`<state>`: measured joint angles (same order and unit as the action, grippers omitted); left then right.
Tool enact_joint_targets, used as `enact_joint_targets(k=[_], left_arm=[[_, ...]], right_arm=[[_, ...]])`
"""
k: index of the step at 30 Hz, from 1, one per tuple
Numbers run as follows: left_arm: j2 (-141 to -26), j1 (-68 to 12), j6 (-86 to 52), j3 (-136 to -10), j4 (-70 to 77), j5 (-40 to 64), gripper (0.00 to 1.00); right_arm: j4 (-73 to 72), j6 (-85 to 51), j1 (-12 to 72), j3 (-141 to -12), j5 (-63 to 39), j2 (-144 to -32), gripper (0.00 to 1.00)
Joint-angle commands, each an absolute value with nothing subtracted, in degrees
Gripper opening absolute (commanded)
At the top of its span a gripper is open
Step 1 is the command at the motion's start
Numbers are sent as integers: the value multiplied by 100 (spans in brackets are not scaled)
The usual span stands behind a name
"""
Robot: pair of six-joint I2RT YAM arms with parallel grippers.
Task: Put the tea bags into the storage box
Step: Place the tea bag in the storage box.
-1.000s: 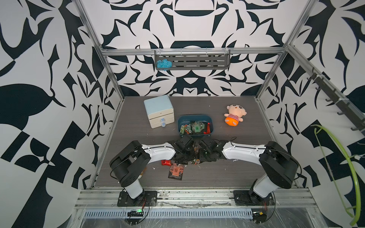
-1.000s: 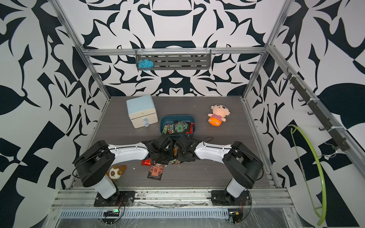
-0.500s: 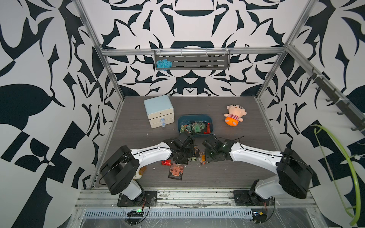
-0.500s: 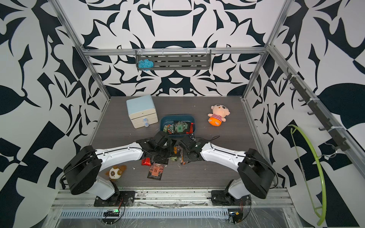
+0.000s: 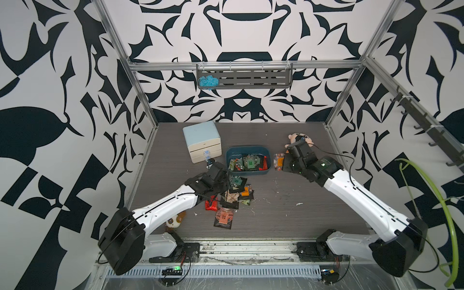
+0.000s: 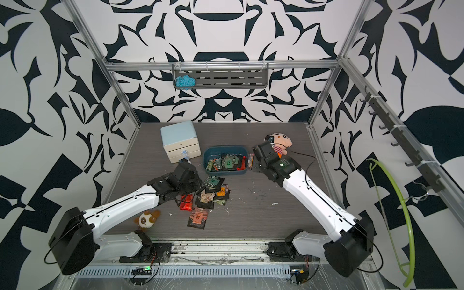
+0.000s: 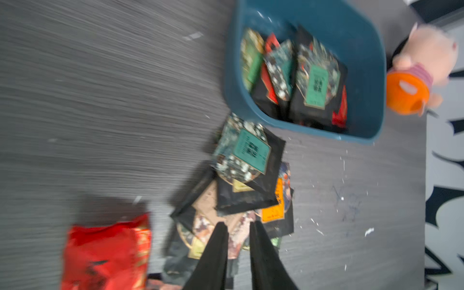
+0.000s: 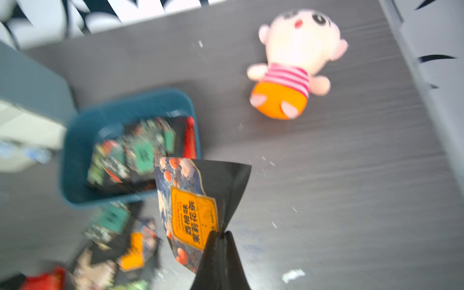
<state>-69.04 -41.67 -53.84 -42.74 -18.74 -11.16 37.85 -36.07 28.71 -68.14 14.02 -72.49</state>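
Tea bag (image 8: 193, 216) hangs from right end effector (image 8: 220, 233) beside storage box (image 8: 72, 150).

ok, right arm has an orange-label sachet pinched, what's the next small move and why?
Probably shift the right gripper toward the storage box until the orange-labelled tea bag hangs over the opening. The jaws are shut on the bag's corner, and in both top views it hangs just outside the box wall nearest the plush doll, so releasing now would likely miss.

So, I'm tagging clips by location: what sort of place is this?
Likely a robot test cell: aluminium frame, patterned wall panels, left arm and right arm on a base rail.
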Motion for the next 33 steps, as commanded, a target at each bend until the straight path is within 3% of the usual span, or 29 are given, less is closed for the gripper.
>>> enact_joint_targets(k=[1, 6, 14, 25, 27, 31, 33], left_arm=[[-6473, -3987, -5501, -3899, -1745, -1206, 24], [-6109, -3797, -5606, -3617, -1854, -1316, 26], [-5745, -3529, -5746, -3338, -2014, -1476, 28], [-5728, -3513, -5843, -3287, -1995, -1448, 28], [-5737, -3514, -5827, -3309, -2012, -1440, 28], [-5757, -3510, -5819, -3396, -2117, -1479, 29], [-5733, -3516, -5764, -3425, -2118, -1515, 29]], right_arm=[[2460, -3830, 2726, -7241, 355, -7799, 0], [2415, -3866, 2696, -8222, -331, -9231, 0], [2942, -3870, 2693, -9138, -541, -10885, 0], [3249, -3880, 2698, -9277, -340, -11387, 0], [3296, -3851, 2698, -9229, -254, -11339, 5], [3595, -3747, 2694, -9311, -70, -11130, 26], [3702, -3647, 2698, -9304, 49, -10869, 30]])
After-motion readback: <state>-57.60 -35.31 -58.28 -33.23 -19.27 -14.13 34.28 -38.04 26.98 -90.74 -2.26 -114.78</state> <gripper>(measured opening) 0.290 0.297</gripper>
